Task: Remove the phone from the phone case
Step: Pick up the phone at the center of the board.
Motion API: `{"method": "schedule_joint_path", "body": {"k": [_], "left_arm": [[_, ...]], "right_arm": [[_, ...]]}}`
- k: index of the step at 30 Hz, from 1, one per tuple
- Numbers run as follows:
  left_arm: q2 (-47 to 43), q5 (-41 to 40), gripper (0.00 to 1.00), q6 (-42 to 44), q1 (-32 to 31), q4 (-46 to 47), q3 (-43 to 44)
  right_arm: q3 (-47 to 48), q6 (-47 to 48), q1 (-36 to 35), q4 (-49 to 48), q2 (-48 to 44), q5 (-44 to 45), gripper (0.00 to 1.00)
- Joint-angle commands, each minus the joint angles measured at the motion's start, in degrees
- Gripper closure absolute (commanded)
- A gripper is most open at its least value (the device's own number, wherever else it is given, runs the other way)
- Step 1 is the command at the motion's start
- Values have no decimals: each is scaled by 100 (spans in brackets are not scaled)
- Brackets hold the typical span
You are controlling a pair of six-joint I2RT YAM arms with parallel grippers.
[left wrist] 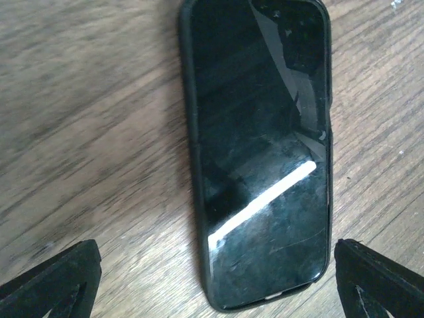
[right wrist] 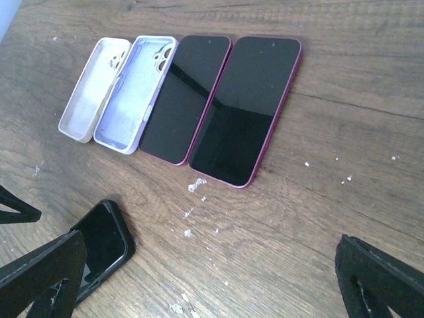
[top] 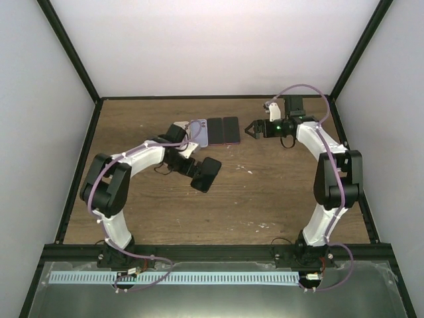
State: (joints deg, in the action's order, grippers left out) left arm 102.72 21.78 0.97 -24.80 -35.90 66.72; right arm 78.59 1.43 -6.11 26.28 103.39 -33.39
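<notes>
The step in hand is the approach. Nothing is gripped, and the phone (left wrist: 262, 152) sits fully inside its black case (left wrist: 187, 132), screen up and flat on the table (left wrist: 86, 132). In the left wrist view the left gripper (left wrist: 213, 278) is spread wide. One finger stands at each side of the phone's near end, and both are clear of it.

In the top view the phone seems to be the dark slab at 6 o'clock from the row at the back. Arm and phone blur together there, so I would not swear to its outline. That row holds a white case (right wrist: 89, 93), a lilac case (right wrist: 132, 99), a bare phone (right wrist: 182, 99) and its twin (right wrist: 245, 109). I judge these are no part of this job. The right gripper (top: 251, 129) hangs at 3 o'clock of the row, fingers parted and carrying nothing.

The next move looks awkward. The phone is thin and lies flat, so a plain pinch across the sides would likely clamp case and phone together and free nothing. I think one gripper needs to take the case by its long edges and raise one end off the wood. The other could then peel a corner of the rim back or press the phone out. The right arm must first come round toward 6 o'clock. The glossy screen may slip under a finger.
</notes>
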Motion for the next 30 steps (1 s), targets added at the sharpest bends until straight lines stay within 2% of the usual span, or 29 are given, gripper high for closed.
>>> {"method": "schedule_joint_path", "body": {"k": [1, 13, 20, 25, 30], "left_arm": [[186, 72, 4, -191, -253, 326, -33], [867, -833, 4, -263, -1080, 531, 159], [1108, -1959, 6, -246, -1565, 539, 109], [1321, -2418, 14, -352, -1616, 423, 70], [1291, -2667, 32, -432, -1616, 411, 143]], "right_arm": [[-182, -110, 62, -129, -296, -39, 0], [-445, -88, 100, -143, -527, -13, 0], [-368, -34, 110, -128, -518, 10, 0], [-378, -9, 118, -174, -518, -20, 0], [-419, -115, 119, -255, -496, -187, 0]]}}
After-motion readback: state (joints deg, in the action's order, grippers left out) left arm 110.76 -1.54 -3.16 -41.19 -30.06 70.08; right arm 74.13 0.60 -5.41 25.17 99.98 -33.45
